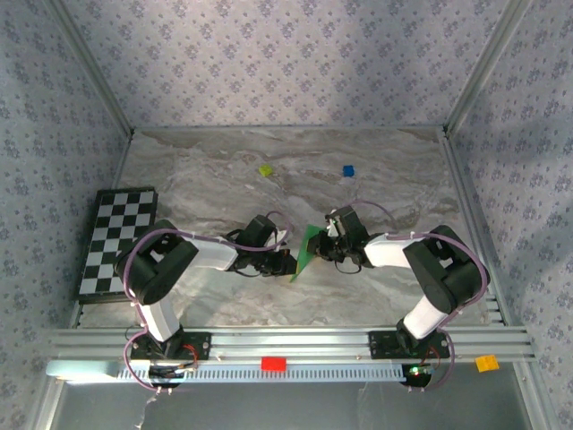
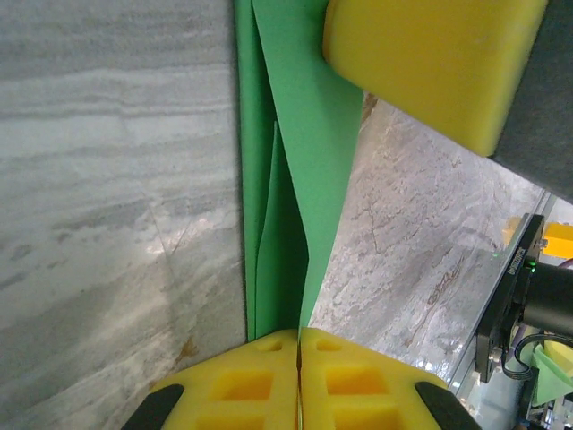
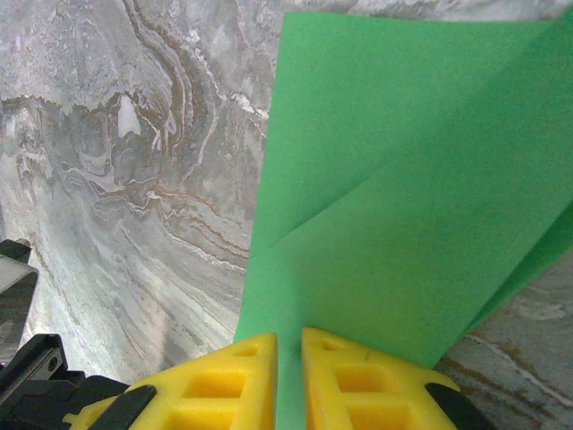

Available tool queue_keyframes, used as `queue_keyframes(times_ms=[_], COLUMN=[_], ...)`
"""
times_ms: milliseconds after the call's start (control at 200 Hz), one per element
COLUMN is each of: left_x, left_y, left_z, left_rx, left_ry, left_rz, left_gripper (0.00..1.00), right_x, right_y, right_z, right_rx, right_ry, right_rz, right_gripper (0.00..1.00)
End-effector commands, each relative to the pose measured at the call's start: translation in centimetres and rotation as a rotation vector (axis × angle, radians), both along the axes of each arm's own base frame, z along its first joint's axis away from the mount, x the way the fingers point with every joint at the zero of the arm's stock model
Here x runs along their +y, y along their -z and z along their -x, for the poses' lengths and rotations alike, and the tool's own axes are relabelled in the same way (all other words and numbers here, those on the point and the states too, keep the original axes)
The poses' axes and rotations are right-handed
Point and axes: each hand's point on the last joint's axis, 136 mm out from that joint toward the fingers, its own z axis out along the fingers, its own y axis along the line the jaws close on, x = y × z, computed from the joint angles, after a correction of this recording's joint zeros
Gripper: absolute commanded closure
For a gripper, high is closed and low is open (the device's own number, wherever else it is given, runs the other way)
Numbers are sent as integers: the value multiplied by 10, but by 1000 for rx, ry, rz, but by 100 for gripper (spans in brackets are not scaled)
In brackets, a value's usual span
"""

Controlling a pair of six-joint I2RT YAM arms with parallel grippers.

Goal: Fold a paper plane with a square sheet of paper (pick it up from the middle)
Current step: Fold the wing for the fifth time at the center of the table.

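At the middle of the table (image 1: 224,296): left gripper (image 2: 299,336) pinched shut on one edge of the folded green paper (image 1: 307,249), right gripper (image 3: 288,339) slightly open over the other side. Likely light, limp and quick to tear if pulled. Best held near creases, where doubled layers stiffen it.

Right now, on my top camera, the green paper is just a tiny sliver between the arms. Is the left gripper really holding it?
Observer: Yes. In the left wrist view the left gripper has its yellow fingers shut on the edge of the green paper.
Operator: And the other one?
Observer: The right gripper isn't pinching it, paper lying beneath its parted fingers.
Operator: Is it folded yet?
Observer: Yes, the right wrist view shows a slanted crease across it.
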Motion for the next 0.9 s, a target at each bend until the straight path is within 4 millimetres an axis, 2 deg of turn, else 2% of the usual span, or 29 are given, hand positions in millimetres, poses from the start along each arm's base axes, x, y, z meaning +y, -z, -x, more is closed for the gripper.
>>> queue_keyframes(times_ms=[0, 185, 310, 490, 745, 895], left_x=[16, 18, 20, 22, 22, 20], left_y=[16, 17, 16, 9, -1, -5], left_z=[23, 23, 22, 19, 9, 9], left_rx=[76, 73, 61, 36, 6, 11], left_ry=[21, 14, 0, -22, -48, -38], left_rz=[-93, -94, -94, -79, -47, -27], left_gripper=[93, 95, 90, 91, 85, 85], right_x=[-13, -14, -14, -12, -7, -6], right_y=[22, 23, 24, 23, 24, 26], right_z=[16, 18, 19, 18, 13, 13], right_rx=[78, 82, 80, 73, 82, 90], right_ry=[0, 3, -2, -3, -4, -7], right_rz=[70, 73, 74, 61, 50, 52], right_gripper=[83, 83, 83, 83, 83, 83])
